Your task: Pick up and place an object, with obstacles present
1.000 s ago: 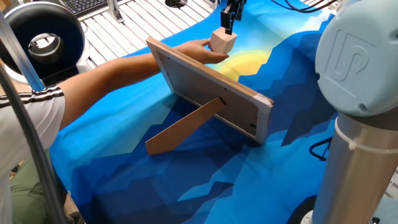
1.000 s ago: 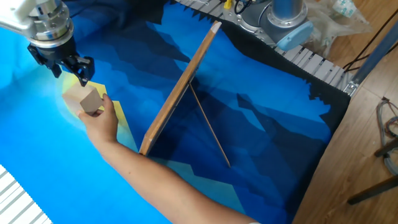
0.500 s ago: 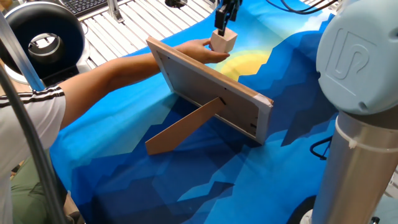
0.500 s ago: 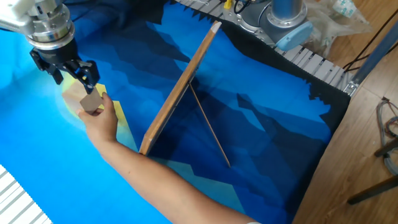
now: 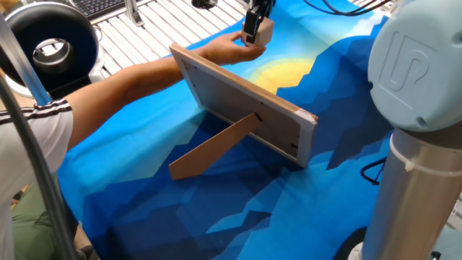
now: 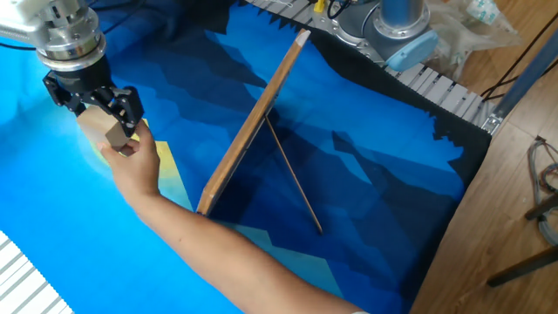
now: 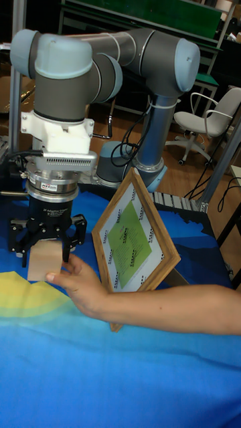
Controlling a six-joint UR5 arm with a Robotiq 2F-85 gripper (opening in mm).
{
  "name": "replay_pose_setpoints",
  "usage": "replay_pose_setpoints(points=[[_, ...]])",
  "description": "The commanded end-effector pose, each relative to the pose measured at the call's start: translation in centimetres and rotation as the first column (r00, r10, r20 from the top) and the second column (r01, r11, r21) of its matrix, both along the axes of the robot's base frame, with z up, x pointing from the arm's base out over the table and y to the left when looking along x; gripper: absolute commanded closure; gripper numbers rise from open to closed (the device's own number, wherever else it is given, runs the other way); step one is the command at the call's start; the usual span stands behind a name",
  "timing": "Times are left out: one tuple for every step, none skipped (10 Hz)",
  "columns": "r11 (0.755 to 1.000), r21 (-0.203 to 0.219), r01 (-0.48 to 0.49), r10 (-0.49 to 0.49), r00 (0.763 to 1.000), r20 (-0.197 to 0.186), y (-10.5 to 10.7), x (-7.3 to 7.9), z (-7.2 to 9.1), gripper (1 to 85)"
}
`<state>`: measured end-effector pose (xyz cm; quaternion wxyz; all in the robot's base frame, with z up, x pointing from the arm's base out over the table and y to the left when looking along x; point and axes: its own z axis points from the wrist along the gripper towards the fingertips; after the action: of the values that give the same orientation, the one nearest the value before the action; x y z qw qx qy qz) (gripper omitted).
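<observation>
On the far side of the upright frame from the robot's base, the small pale tan wooden block (image 5: 263, 32) (image 6: 106, 133) (image 7: 44, 263) sits up off the cloth, between the dark fingers of the black two-finger gripper (image 5: 251, 35) (image 6: 103, 112) (image 7: 45, 257). In the tall fixed view the fingers run down on either side of the block's upper half, close against its faces, so the gripper looks closed on it (whether the pads actually press the wood is too fine to tell). A person's bare hand (image 5: 229, 49) (image 6: 138, 161) (image 7: 82, 282) reaches in from the side, its fingers touching the block's lower edge and side; the forearm crosses in front of the frame's lower corner in the tall view.

The large rectangular picture frame with a light wood edge (image 5: 245, 108) (image 6: 253, 122) (image 7: 136, 239) stands tilted back on the blue patterned cloth (image 5: 216, 209) (image 6: 366, 157) (image 7: 120, 381), propped by its brown cardboard easel leg (image 5: 213, 148) (image 6: 292, 187). One fixed view shows its grey back panel; the tall view shows a green sheet in its front. Block and gripper hang just beside the frame's front, above a yellow patch of the cloth, apart from the frame itself.
</observation>
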<state>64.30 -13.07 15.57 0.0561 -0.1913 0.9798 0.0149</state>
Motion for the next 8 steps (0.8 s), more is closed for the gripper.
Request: replay_pose_setpoints(points=[[0.993, -0.02, 0.118, -0.117, 0.993, 0.033, -1.04, 0.9, 0.21, 80.3], [0.991, -0.028, 0.129, -0.128, 0.991, 0.043, -1.31, 1.14, 0.24, 84.3], [0.992, -0.018, 0.128, -0.127, 0.991, 0.053, -1.08, 1.41, 0.29, 84.3], [0.99, -0.026, 0.137, -0.135, 0.99, 0.051, -1.31, 1.33, 0.27, 84.3], [0.99, -0.041, 0.132, -0.13, 0.99, 0.062, -1.71, 1.57, 0.31, 84.3], [0.991, -0.029, 0.134, -0.132, 0.989, 0.063, -1.43, 1.65, 0.33, 84.3], [0.99, -0.031, 0.14, -0.138, 0.989, 0.054, -1.47, 1.41, 0.29, 84.3], [0.989, -0.042, 0.14, -0.137, 0.989, 0.051, -1.75, 1.3, 0.27, 84.3]])
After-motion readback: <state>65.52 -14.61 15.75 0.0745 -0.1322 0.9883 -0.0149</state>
